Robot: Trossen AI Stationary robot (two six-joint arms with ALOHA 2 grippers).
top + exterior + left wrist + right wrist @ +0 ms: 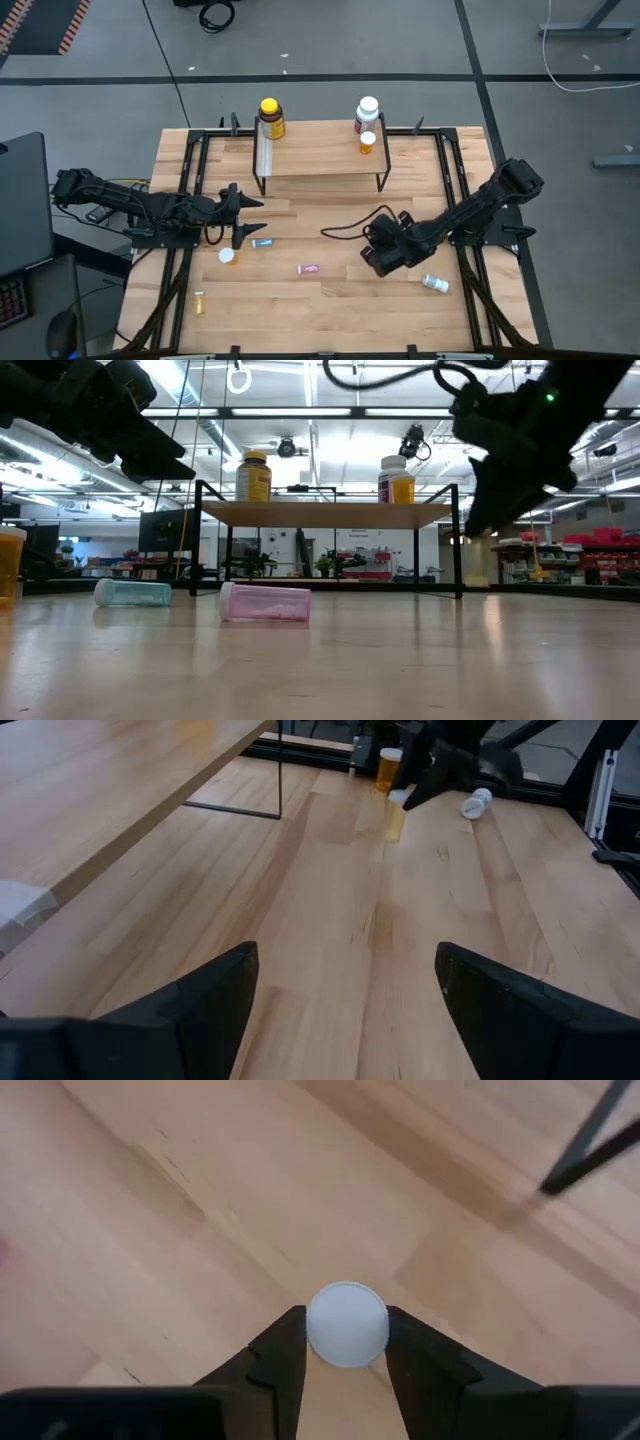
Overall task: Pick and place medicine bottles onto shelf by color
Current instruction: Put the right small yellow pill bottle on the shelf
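At the table's six-o'clock edge a tiny yellow vial (199, 301) lies at about seven, and a white bottle (435, 284) lies on its side at five. Toward the centre, the right gripper (346, 1342) clamps a white-capped pale yellow vial (346, 1324), upright. At nine o'clock the left gripper (251, 216) hangs with jaws wide apart, holding nothing. At twelve, the shelf (320, 150) carries a yellow bottle (270, 118) at its left end.

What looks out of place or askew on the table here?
Several small bottles lie tipped on their sides on the wooden table: a teal vial, a pink vial and a white-capped clear bottle. Nothing looks spilled or damaged.
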